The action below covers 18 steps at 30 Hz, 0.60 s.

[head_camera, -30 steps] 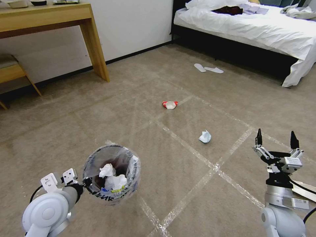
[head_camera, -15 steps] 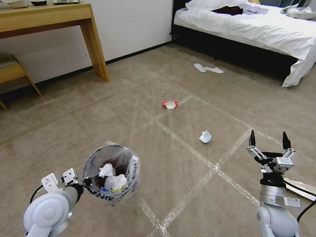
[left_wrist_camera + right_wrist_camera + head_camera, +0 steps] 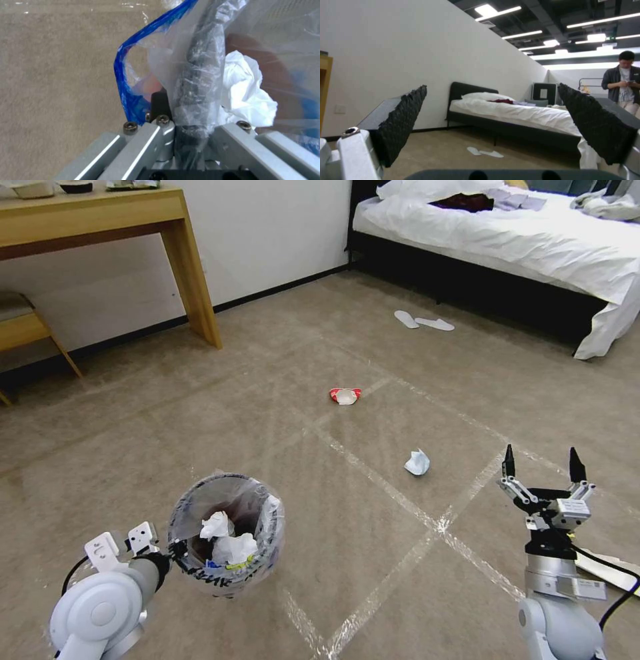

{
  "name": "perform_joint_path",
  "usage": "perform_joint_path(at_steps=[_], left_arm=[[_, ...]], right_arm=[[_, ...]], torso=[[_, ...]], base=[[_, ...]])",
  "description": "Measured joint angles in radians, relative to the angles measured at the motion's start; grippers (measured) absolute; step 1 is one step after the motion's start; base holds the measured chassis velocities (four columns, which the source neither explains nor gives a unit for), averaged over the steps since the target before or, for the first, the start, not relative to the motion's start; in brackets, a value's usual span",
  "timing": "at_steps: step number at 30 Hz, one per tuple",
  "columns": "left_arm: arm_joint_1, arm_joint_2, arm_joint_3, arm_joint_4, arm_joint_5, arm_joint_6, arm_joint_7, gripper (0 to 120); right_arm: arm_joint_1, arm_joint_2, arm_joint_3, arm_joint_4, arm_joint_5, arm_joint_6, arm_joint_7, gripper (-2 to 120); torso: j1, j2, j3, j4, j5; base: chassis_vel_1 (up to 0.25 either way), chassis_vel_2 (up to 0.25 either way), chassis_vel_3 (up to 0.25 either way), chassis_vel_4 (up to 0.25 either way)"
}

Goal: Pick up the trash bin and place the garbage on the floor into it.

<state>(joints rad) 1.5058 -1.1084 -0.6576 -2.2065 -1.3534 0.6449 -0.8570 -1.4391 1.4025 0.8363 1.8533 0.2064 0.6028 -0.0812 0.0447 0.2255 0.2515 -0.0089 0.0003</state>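
While the left gripper stayed clamped on the trash bin's bagged rim, bin held above the floor, tissues inside, right gripper spread wide, empty, bluish paper wad and crushed bowl lay mid-carpet.

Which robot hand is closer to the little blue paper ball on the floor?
Right. The right gripper hangs open just to the right of the bluish paper wad. The left gripper is far off to the left, clamped on the trash bin rim.
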Motion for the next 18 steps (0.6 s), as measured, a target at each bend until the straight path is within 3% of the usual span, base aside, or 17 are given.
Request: perform_joint_path(at_steps=[18], left_arm=[[0.000, -0.002, 0.001, 0.003, 0.005, -0.002, 0.005, 0]], right_arm=[[0.009, 0.010, -0.011, -0.015, -0.015, 0.003, -0.007, 100]], torso=[[0.000, 0.000, 0.000, 0.0000, -0.0003]], base=[[-0.099, 0.106, 0.099, -0.104]])
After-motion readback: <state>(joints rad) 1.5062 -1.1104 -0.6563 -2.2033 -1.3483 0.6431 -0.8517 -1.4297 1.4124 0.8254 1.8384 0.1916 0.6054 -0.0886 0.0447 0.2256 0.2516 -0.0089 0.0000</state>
